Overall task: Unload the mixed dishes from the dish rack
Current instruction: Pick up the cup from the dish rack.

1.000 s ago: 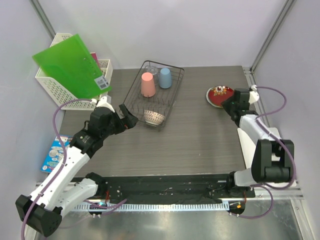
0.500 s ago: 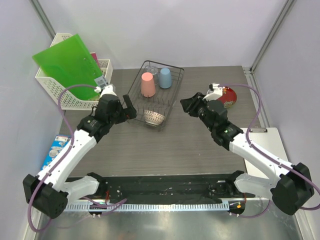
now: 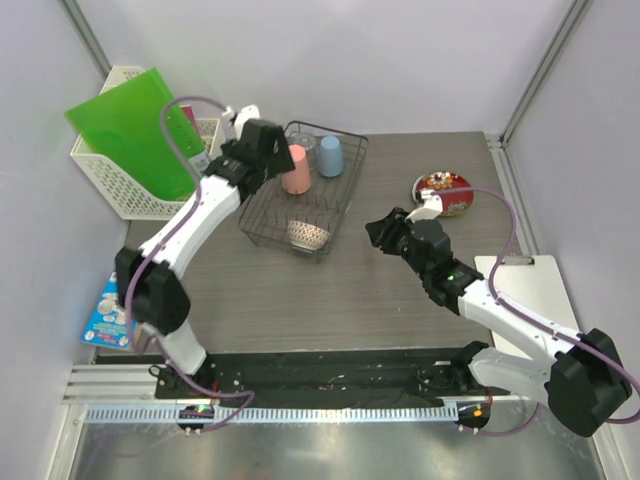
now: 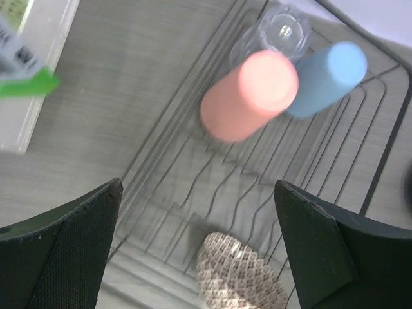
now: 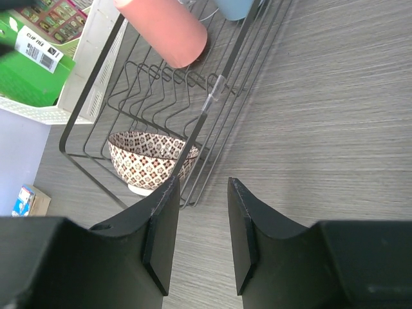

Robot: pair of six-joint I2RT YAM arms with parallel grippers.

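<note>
Over dish rack (image 3: 270, 205) | left tool (image 4: 198, 187) spread wide above pink cup (image 4: 250, 94), likely to straddle it | right tool (image 5: 201, 193) part-spread, empty, facing racked bowl (image 5: 151, 161) | red plate (image 3: 443, 192) out on worktop (image 3: 400, 290)

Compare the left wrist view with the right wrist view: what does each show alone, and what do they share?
Only the left wrist view shows the left pincer up close, its jaws wide apart above the dish rack. Only the right wrist view shows the right pincer up close, its jaws a narrow gap apart and empty, and a blue packet at the far left. Both show the pink cup, the light blue cup and the patterned bowl in the rack.
</note>
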